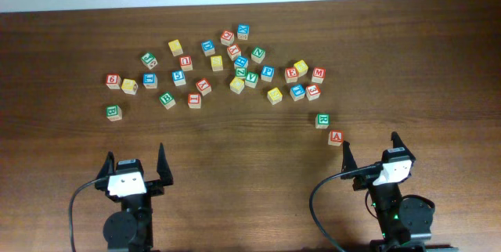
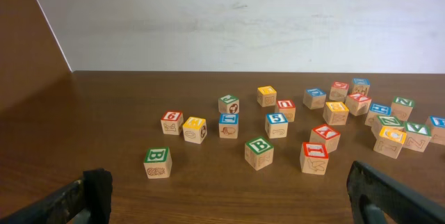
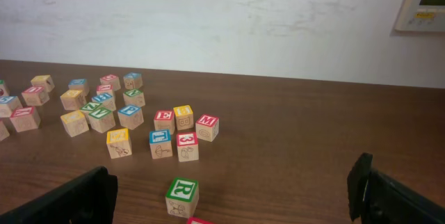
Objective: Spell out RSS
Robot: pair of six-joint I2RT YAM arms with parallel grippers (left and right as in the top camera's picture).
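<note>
The table (image 1: 438, 56) stretches out ahead of me. Most of the blocks (image 1: 240, 63) lie scattered in a loose band across its far middle, well ahead of both my pincers. One lone block (image 1: 113, 112) sits apart at the band's left end, ahead of my left pincer (image 1: 135, 155). The R block (image 1: 322, 120) lies apart on the band's near right side. A second block (image 1: 336, 137) sits just beside it, nearer to me and slightly right, just ahead of my right pincer (image 1: 369, 144).
</note>
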